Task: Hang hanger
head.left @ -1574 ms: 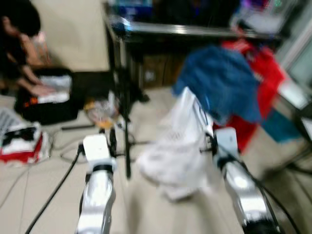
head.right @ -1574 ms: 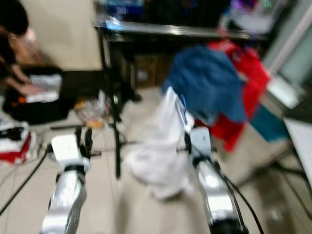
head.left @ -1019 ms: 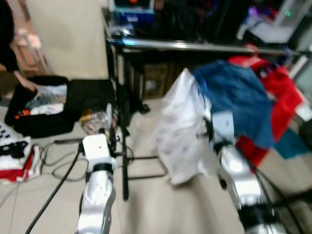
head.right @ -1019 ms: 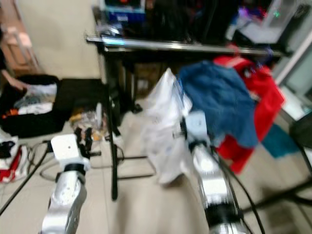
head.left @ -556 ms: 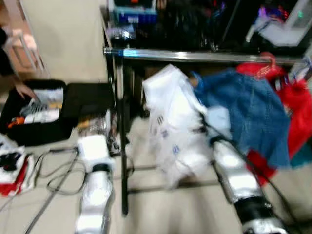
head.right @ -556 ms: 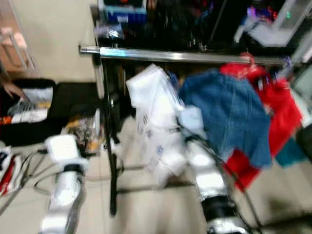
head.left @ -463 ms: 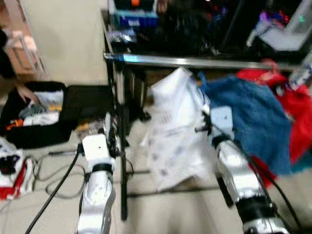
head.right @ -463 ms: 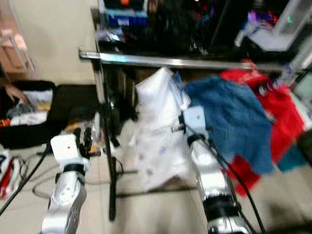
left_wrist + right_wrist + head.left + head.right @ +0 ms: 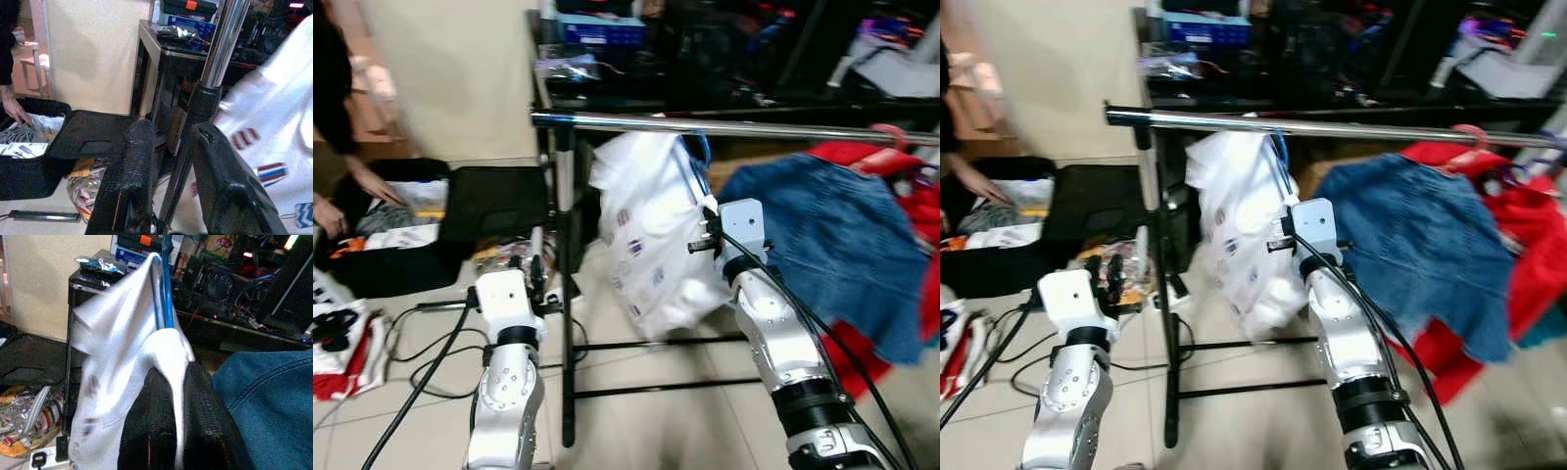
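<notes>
Your right gripper (image 9: 172, 423) is clamped on the white shirt (image 9: 1239, 220), whose blue hanger (image 9: 1278, 157) rises just above it to the rail (image 9: 1332, 127). Your left gripper (image 9: 168, 169), fingers parted and empty, sits low beside the rack post (image 9: 566, 264).

My left gripper (image 9: 168, 161): two black fingers (image 9: 134, 181) apart, nothing between them but the black lower section of the rack's upright pole (image 9: 183, 161) beyond, no contact visible. Pole runs up toward 1 o'clock, turning to chrome tube (image 9: 226, 36) above a black collar (image 9: 206, 100). White garment with red and blue printed marks (image 9: 264, 127) at 3 o'clock, against the pole. Black side table (image 9: 156, 63) at 12 o'clock, dark clutter on top. Open black suitcase (image 9: 58, 147) on the floor at 9 o'clock; a person's hand (image 9: 13, 108) reaching into it. Beige wall (image 9: 93, 54) behind.
</notes>
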You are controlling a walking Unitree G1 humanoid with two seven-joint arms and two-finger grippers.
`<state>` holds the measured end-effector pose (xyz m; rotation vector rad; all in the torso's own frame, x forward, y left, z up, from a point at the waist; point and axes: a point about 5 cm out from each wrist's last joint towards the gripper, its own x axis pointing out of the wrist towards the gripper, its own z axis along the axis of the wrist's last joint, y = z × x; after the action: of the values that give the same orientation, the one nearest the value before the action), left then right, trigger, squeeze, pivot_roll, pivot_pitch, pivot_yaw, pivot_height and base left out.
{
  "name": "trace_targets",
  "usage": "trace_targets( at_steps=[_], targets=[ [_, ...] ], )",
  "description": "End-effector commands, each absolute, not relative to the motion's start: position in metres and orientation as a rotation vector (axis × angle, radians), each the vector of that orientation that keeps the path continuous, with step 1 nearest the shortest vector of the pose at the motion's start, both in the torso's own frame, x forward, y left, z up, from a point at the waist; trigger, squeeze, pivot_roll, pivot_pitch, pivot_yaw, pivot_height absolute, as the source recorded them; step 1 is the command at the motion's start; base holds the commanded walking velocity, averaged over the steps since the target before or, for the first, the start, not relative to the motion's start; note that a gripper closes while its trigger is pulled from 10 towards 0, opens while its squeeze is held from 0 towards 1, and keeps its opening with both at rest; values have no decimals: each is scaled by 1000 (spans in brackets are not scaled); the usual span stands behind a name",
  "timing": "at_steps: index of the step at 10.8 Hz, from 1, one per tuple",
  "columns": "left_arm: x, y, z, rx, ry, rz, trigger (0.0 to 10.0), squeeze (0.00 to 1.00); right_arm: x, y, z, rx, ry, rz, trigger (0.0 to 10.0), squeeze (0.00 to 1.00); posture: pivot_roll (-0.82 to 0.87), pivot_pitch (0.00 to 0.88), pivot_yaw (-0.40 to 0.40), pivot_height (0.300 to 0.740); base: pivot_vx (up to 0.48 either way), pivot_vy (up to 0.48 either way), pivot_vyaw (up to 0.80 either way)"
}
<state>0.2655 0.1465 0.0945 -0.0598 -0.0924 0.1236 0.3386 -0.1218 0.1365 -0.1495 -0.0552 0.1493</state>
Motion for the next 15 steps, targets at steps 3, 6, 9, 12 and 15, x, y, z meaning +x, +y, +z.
trace_targets(
  at_steps=[3,6,9,12,15],
  targets=[
    [265,143,97,-38,-114,97,10000,0,343,-126,157,-143,-124,130,10000,0,190,82,-102,740,0,0,0],
    [273,135,103,92,-136,-35,10000,0,353,-117,169,-146,-87,137,10000,0,190,80,-101,740,0,0,0],
    [275,123,103,282,-130,-275,10000,0,367,-104,180,-131,-52,141,10000,0,204,82,-110,740,0,0,0],
    [268,111,102,457,-144,-473,10000,0,372,-94,178,-155,35,178,10000,0,217,82,-121,740,0,0,0],
    [266,112,105,535,-161,-562,10000,0,375,-93,177,-196,96,193,10000,0,222,81,-125,740,0,0,0]
  ],
)
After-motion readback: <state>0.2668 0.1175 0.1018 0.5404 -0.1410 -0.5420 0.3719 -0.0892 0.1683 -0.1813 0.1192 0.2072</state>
